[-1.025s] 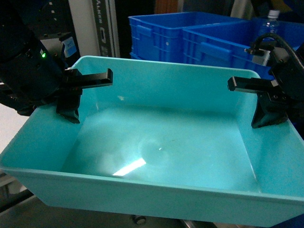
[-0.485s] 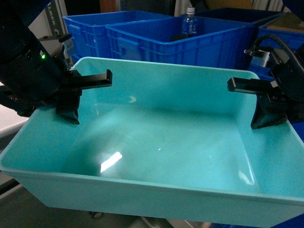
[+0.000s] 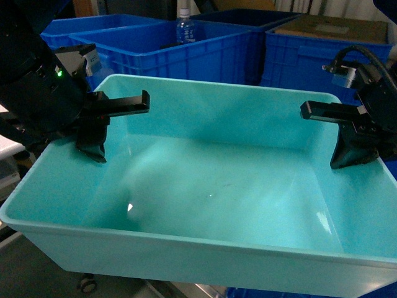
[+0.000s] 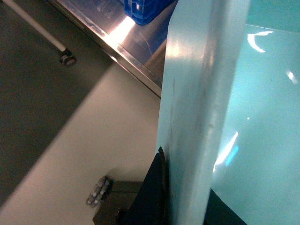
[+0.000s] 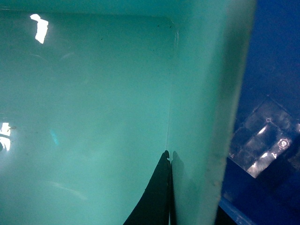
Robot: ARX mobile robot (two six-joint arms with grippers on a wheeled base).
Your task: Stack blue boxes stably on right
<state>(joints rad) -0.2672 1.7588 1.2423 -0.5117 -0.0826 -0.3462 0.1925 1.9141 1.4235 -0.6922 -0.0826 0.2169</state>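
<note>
Writing is nowhere legible to us: the white tag (image 3: 90,57) on our left arm and the label of the clear bottle (image 3: 185,30) standing in a dark blue crate (image 3: 186,56) are both too small and blurred to read.

We hold the turquoise tub (image 3: 205,186) between our two arms, lifted in front of the head camera, with nothing visibly under it; open side up, its near wall fills the lower edge of that view. Our left gripper (image 3: 93,133) is pinching the tub's left wall at the rim, near the far left corner: one finger lies inside against the sloping wall, the other is outside and mostly hidden. Our right gripper (image 3: 353,152) clamps the right wall the same way, near the far right corner, its inner finger dark against the turquoise.

Behind the tub's far rim stand ribbed dark blue crates; further right, another blue crate (image 3: 322,56) carries a flat brownish sheet (image 3: 329,26) on top.

The left wrist view shows more closely what the head view shows only in part: the tub's rim (image 4: 206,93) seen edge-on with a black finger (image 4: 152,192) pressed on its outer side, and below, a pale floor (image 4: 70,154), a metal ledge (image 4: 117,51) and a caster wheel (image 4: 68,58). The right wrist view shows the inner finger (image 5: 154,201) flat on the inside wall, and beyond the rim, deep blue plastic (image 5: 276,70) with something clear and glinting (image 5: 265,140) we cannot identify.
</note>
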